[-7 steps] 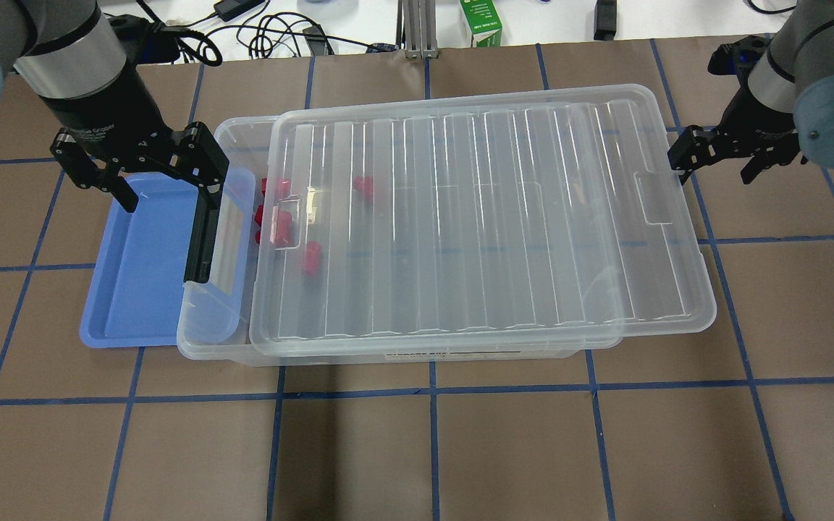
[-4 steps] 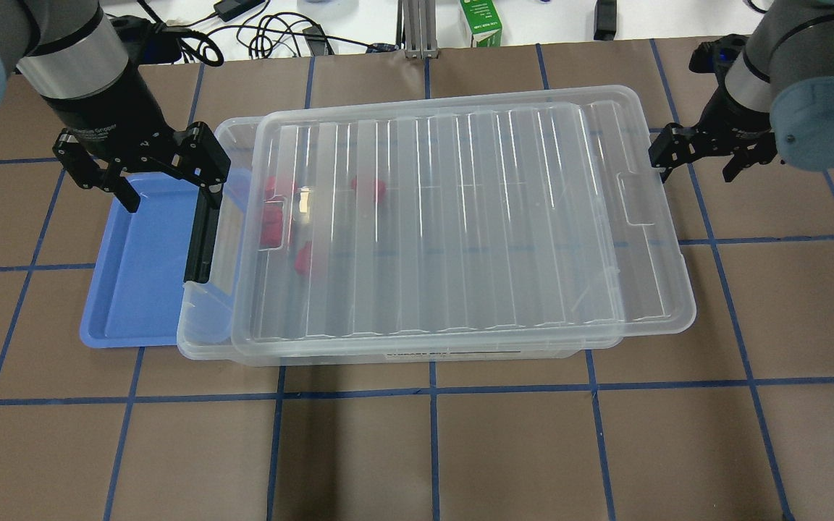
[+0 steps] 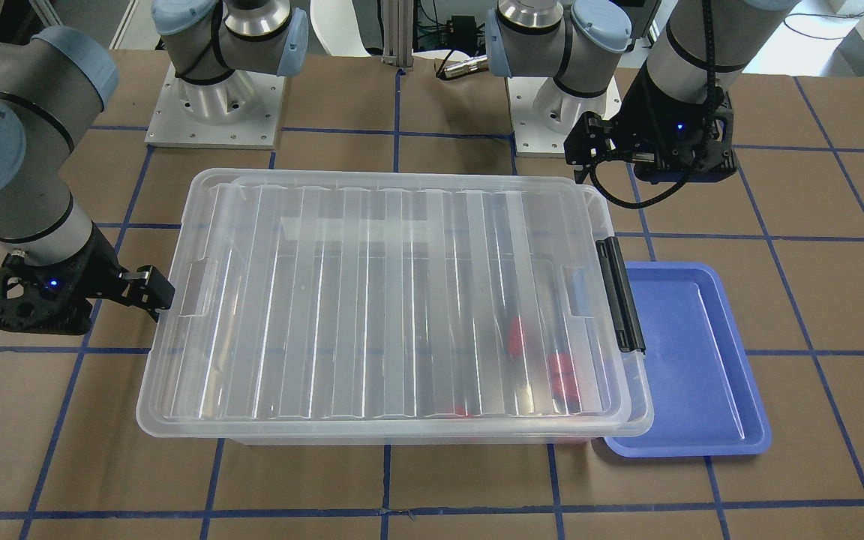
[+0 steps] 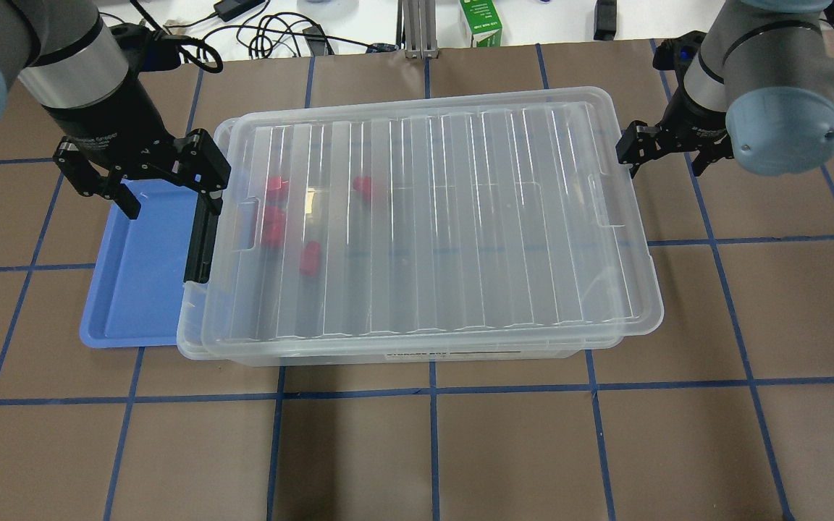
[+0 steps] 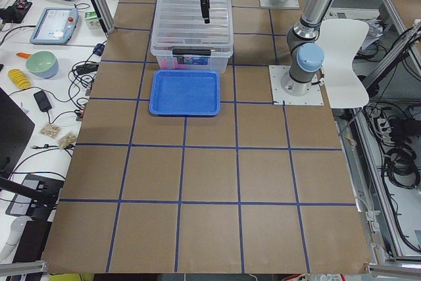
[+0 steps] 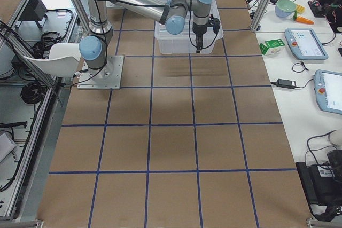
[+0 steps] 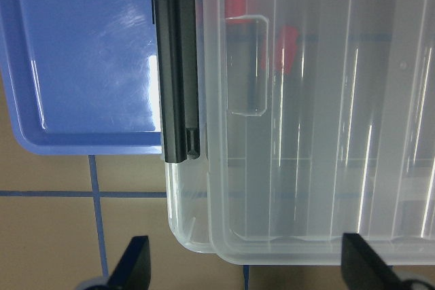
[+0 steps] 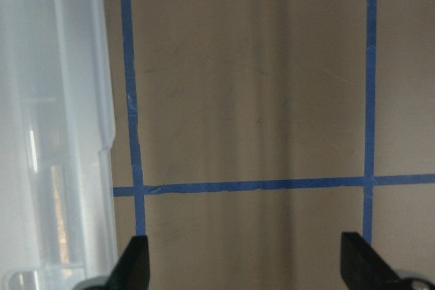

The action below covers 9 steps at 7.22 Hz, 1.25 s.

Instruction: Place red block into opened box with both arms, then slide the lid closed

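Note:
The clear lid (image 4: 460,217) lies on the box (image 4: 192,346), covering nearly all of it and sitting slightly skewed. Several red blocks show through the lid at the box's left end, such as one red block (image 4: 276,188) and another (image 4: 308,257). My right gripper (image 4: 663,153) is open at the lid's right short edge, with one finger (image 4: 628,150) against the rim. My left gripper (image 4: 169,189) hangs open above the box's black handle (image 4: 200,242). The left wrist view shows the handle (image 7: 175,66) and the lid's notch (image 7: 246,66).
A blue tray (image 4: 135,275) lies against the box's left end, under my left gripper. A green carton (image 4: 481,22) and cables (image 4: 272,32) sit past the table's far edge. Both arm bases (image 3: 214,105) stand on the near side of the box.
The lid has slid left over the box and now hides the gap at the handle end. My right gripper moved left with the lid's edge. The left gripper barely moved.

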Tool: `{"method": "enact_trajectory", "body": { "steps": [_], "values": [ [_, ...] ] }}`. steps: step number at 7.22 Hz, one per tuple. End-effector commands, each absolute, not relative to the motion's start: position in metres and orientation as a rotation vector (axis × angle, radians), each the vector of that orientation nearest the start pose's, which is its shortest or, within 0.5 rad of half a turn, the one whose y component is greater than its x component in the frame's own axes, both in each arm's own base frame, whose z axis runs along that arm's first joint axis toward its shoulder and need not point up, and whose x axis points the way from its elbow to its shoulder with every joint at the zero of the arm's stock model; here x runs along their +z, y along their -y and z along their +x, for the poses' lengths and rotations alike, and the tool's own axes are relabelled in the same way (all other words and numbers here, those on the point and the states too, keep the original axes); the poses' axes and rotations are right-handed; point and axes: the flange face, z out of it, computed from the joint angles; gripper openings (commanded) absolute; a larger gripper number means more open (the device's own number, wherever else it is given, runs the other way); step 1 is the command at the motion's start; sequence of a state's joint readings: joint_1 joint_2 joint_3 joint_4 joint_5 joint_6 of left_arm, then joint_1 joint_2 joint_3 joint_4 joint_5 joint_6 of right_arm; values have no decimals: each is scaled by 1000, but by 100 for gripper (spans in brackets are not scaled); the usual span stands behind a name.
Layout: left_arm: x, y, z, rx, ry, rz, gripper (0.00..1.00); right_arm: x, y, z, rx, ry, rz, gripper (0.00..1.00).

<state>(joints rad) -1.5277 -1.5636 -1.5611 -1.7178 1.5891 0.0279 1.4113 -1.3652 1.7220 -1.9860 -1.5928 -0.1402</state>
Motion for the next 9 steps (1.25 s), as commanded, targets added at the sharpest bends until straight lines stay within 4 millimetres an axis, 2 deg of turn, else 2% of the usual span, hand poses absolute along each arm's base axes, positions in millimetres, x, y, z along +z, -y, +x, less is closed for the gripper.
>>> {"method": "enact_trajectory", "body": {
  "steps": [1,3,6,8,9],
  "values": [
    [485,478,-112,193,-3131,-26,100,378,580,33,-169,-3181,29,100],
    [485,478,-112,193,-3134,-26,100,437,560,37,-250,-3180,30,100],
    [482,478,-112,202,-3131,-16,100,510,534,49,-142,-3165,37,100],
    [481,478,-112,202,-3129,-9,100,515,522,71,-49,-3180,-30,100],
    [483,478,-112,190,-3132,-26,100,521,519,93,-76,-3183,-93,100]
  ]
}}
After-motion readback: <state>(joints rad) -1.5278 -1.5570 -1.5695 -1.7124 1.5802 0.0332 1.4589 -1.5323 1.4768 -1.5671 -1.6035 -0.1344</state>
